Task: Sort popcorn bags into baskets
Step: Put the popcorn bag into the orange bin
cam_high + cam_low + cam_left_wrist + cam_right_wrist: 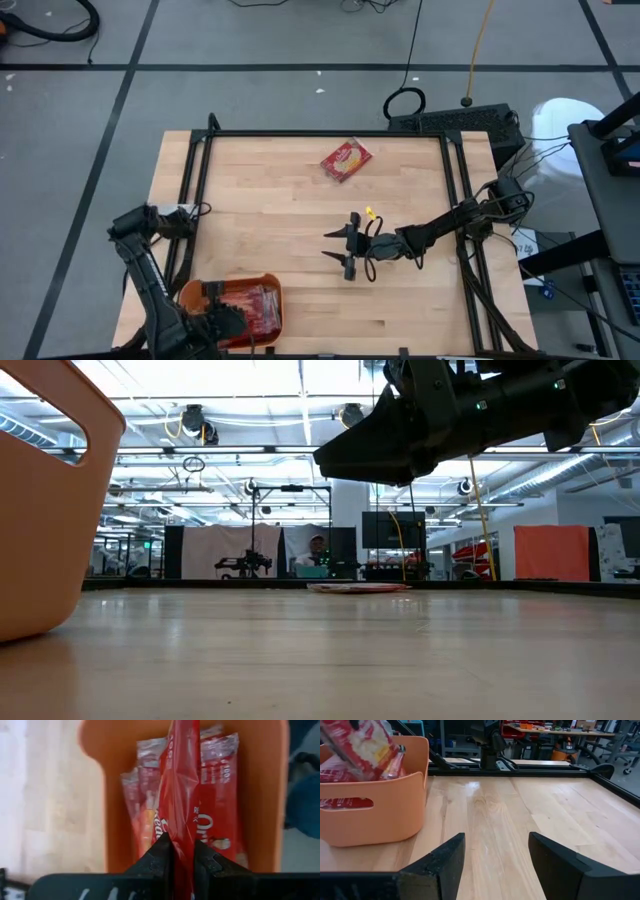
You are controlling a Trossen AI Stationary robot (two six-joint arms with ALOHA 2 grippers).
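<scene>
An orange basket (pixel 268 292) stands at the table's near left corner with several red popcorn bags (pixel 220 795) lying in it. My left gripper (pixel 182 862) is above the basket, pointing steeply down, shut on one more popcorn bag (pixel 180 785). That bag also shows over the basket's rim (pixel 362 745) in the right wrist view. Another popcorn bag (pixel 346 159) lies flat near the table's far edge. My right gripper (pixel 338 249) waits open over the middle of the table, pointing toward the left edge, with nothing between its fingers. My left gripper pinches the popcorn bag's top end (pixel 181 840) between its two fingers, coming from above. The bag hangs edge-on below the fingers, down into the basket over the bags lying there. Whether its lower end touches them, I cannot tell.
A black frame (pixel 320 134) runs along the table's far edge and both sides. Bare wood lies between the basket and my right gripper. In the low view the basket's wall (pixel 40 510) fills the left, and the far popcorn bag (pixel 358 587) shows flat on the table.
</scene>
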